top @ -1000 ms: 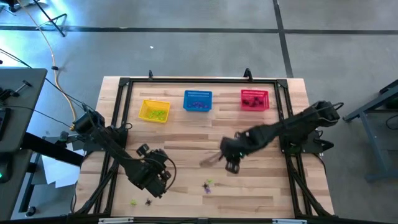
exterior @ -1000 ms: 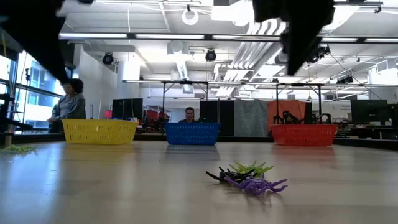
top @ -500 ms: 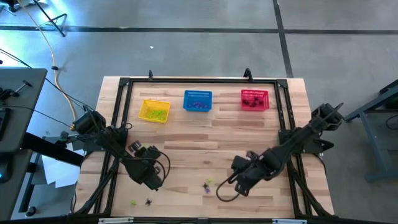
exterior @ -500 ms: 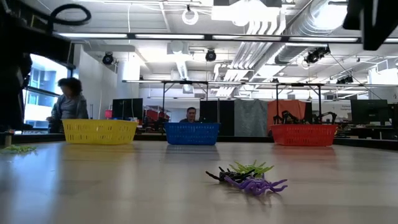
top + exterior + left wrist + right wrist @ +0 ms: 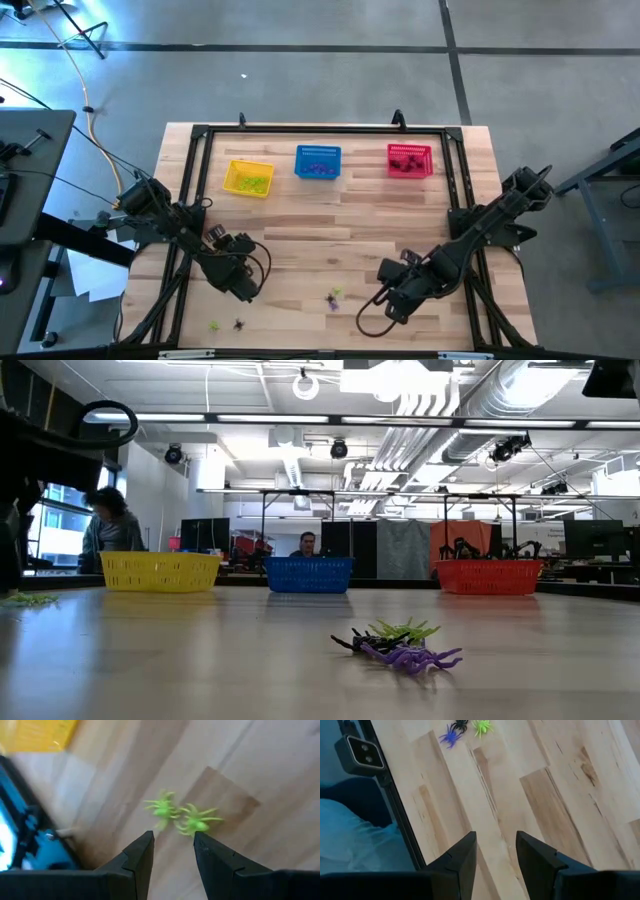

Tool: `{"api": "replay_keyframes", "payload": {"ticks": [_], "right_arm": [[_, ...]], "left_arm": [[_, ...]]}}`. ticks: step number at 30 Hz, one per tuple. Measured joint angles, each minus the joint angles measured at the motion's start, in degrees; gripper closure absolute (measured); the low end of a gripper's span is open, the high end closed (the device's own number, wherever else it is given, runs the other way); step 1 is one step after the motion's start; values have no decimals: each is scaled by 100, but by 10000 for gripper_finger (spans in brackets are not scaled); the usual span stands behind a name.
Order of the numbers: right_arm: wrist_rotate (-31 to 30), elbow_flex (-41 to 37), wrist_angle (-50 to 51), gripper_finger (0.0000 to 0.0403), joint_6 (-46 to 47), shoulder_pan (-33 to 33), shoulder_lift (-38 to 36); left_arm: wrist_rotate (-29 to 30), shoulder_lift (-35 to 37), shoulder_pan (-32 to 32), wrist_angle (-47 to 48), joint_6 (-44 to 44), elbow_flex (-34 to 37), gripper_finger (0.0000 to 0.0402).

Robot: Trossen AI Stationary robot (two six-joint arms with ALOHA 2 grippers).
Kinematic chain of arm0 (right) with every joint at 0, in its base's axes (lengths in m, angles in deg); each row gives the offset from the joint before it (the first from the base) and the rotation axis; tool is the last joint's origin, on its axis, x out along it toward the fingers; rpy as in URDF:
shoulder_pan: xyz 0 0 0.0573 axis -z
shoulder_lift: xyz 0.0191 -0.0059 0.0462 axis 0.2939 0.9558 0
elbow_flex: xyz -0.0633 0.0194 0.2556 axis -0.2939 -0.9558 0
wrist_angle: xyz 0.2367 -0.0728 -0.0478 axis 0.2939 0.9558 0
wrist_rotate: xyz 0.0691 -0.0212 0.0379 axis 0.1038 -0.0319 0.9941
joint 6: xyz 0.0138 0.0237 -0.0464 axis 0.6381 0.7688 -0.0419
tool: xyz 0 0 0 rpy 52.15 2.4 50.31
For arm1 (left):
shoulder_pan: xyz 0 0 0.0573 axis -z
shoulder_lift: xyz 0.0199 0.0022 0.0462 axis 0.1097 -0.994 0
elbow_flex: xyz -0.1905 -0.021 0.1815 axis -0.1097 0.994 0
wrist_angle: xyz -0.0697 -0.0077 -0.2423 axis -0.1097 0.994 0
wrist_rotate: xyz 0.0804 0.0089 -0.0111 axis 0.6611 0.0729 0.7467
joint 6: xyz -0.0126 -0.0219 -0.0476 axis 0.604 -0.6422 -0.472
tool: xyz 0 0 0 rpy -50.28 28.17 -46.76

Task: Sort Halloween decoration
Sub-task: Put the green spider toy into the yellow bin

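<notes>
Step in hand: approach for the next pick, nothing held by either arm.

Left gripper point(image 5: 172, 851) hangs low over the near-left part of the desk point(image 5: 330, 215), fingers spread and empty. Two yellow-green spiders point(image 5: 180, 817) lie on the wood just ahead of its fingertips, side by side and nearly touching. Judged next move: ease forward and down so the fingers straddle one spider only, then close. The pair is tight, so taking both is a risk. The load belongs with the other yellow-green ones in the yellow basket point(image 5: 248, 179), well beyond the gripper at the far side.

Right gripper point(image 5: 495, 851) sits over the near-right part of the desk, fingers also spread, empty. A small cluster point(image 5: 465, 729) of purple, black and yellow-green spiders lies well ahead of it, near the desk frame; in the low view the same cluster point(image 5: 398, 643) is a tangled heap. It needs a longer reach, then singling one out by colour. Blue basket point(image 5: 318, 161) already holds purple ones, red basket point(image 5: 409, 159) black ones.

Orientation: the spiders lie flat, legs splayed all round, so no clear long axis or heading. The left pair as a group runs roughly across the gripper's line of approach. The right cluster also strings out across the gripper's view.
</notes>
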Motion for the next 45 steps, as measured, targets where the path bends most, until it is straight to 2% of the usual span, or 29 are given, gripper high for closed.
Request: {"api": "replay_keyframes", "payload": {"ticks": [2,8,16,27,31,37,45], "right_arm": [[10,0,0,269,-172,2,0],[14,0,-4,269,-353,15,0],[25,0,-7,269,-360,15,0],[24,-2,-9,269,-355,15,2],[24,-2,-9,269,-356,15,2],[24,-2,-9,269,-355,15,2],[23,-2,-11,269,-355,15,4]], "left_arm": [[-77,0,8,-174,-2,0,271],[-152,0,156,-940,816,-2,271],[-199,0,157,-892,572,-5,271],[-113,0,157,2,506,-856,271],[-121,9,159,699,-25,-1090,271],[-457,9,155,981,-433,-988,271],[-414,9,34,667,-334,-501,271]]}}
